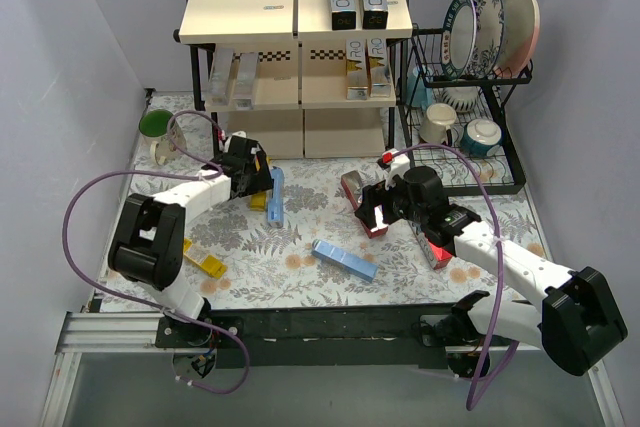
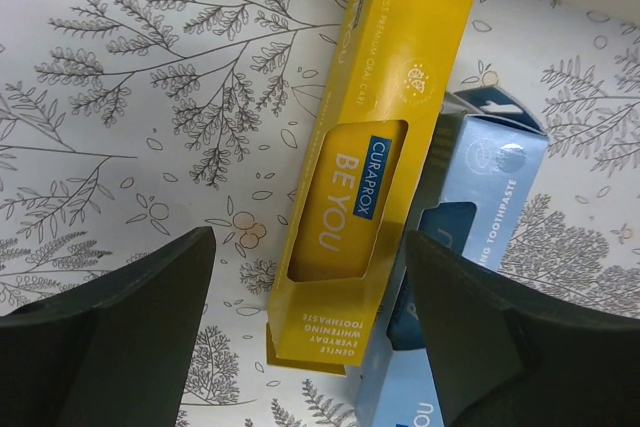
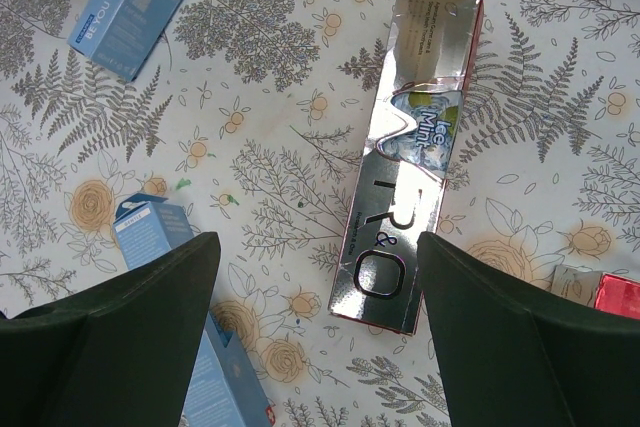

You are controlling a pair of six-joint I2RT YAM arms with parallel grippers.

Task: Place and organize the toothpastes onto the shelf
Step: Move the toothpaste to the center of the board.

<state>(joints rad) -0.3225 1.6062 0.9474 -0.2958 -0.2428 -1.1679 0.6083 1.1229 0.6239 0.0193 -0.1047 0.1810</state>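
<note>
Yellow glossy carton point(image 2: 360, 177) sits inside the spread jaws of your left pincer point(image 2: 310, 247).
Your right pincer point(image 3: 318, 247) gapes, released, over the mirror-silver carton point(image 3: 410, 147) on the fern-printed table point(image 3: 280, 97).

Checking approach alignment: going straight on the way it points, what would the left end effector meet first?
Most likely the yellow carton, lying between its fingers; the blue carton beside it may catch one finger. Depth is unclear.

"CURAPROX BE YOU" is read on the long yellow cardboard carton point(image 2: 370, 167). "TOOTHPASTE" is made out on the pale blue carton point(image 2: 490, 207) alongside. "Ice Mint" and "R&O" are spotted on the mirrored silver carton point(image 3: 415, 157).
</note>
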